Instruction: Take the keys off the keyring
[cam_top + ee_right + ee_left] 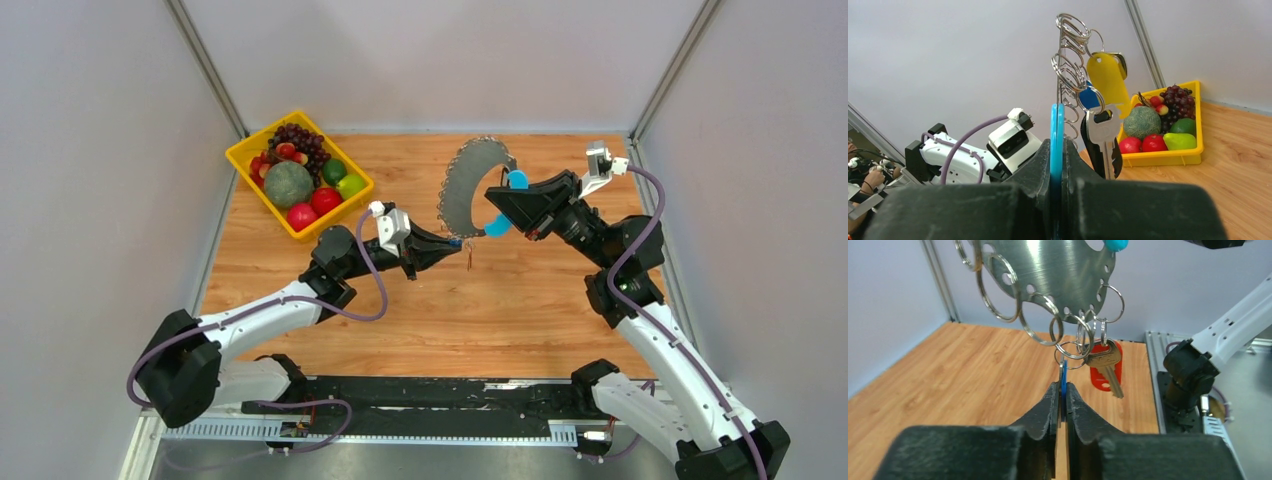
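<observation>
The keyring is a grey metal crescent plate (458,195) with a bright blue band (517,180), held upright above the table. My right gripper (500,207) is shut on the blue band (1057,130). Several split rings (1068,347) hang from the plate's (1058,270) edge holes. My left gripper (1062,390) is shut on a blue-tagged key (1062,374) hanging from one ring. A silver key with a red tag (1106,365) hangs beside it, free. In the right wrist view a yellow tag (1105,75), a small blue tag (1089,98) and a silver key on a black tag (1102,132) hang from rings.
A yellow tray (243,155) of fruit stands at the back left of the wooden table (540,310), also in the right wrist view (1168,157). Grey walls enclose three sides. The right arm's base (1188,375) shows in the left wrist view.
</observation>
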Controlling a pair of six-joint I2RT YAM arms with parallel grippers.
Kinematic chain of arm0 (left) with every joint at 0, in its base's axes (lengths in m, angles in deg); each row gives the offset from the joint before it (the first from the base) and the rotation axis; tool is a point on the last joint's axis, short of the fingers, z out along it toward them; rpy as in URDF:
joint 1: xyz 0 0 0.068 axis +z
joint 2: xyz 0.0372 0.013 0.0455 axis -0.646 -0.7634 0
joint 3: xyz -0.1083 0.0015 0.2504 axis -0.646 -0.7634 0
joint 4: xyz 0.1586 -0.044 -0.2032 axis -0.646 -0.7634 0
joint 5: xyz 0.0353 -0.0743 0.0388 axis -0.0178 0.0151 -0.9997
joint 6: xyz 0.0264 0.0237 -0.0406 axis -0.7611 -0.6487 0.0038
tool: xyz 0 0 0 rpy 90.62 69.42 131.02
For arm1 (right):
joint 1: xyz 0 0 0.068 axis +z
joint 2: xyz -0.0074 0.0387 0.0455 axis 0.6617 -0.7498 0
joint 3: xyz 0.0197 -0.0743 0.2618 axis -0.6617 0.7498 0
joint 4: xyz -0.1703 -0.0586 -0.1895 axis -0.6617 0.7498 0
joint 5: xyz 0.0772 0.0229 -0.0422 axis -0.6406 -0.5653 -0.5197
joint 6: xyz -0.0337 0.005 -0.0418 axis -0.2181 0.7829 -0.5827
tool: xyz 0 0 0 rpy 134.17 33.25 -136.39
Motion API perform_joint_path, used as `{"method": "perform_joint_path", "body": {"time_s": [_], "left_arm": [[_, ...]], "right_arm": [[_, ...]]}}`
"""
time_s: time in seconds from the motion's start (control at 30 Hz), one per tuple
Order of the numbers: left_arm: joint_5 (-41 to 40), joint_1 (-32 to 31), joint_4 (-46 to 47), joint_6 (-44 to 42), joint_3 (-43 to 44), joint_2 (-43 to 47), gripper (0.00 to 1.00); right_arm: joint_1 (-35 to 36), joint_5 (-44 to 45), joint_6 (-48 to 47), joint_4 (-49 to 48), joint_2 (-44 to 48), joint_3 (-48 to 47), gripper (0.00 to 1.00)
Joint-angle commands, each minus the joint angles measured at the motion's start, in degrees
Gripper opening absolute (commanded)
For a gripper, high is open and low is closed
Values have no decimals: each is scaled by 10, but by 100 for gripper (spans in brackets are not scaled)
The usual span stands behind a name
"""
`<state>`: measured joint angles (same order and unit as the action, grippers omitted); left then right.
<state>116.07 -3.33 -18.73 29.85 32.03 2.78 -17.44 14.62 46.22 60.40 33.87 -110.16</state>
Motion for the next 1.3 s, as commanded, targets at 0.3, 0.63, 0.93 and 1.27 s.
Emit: {"method": "perform_joint_path", "body": {"time_s": [0.3,0.63,0.93,1.27], "left_arm": [[-63,-4,-239,93,31,66,0],[-82,-5,-581,58,171,67,0],[-119,-5,-896,-79,388,-10,0],[-198,-4,-977,-152,444,-23,0]], "right_arm": [[5,199,-35,62,88,96,0],[4,211,-54,102,94,187,64],[4,220,-114,160,133,225,71],[5,195,-202,215,148,239,72]]}}
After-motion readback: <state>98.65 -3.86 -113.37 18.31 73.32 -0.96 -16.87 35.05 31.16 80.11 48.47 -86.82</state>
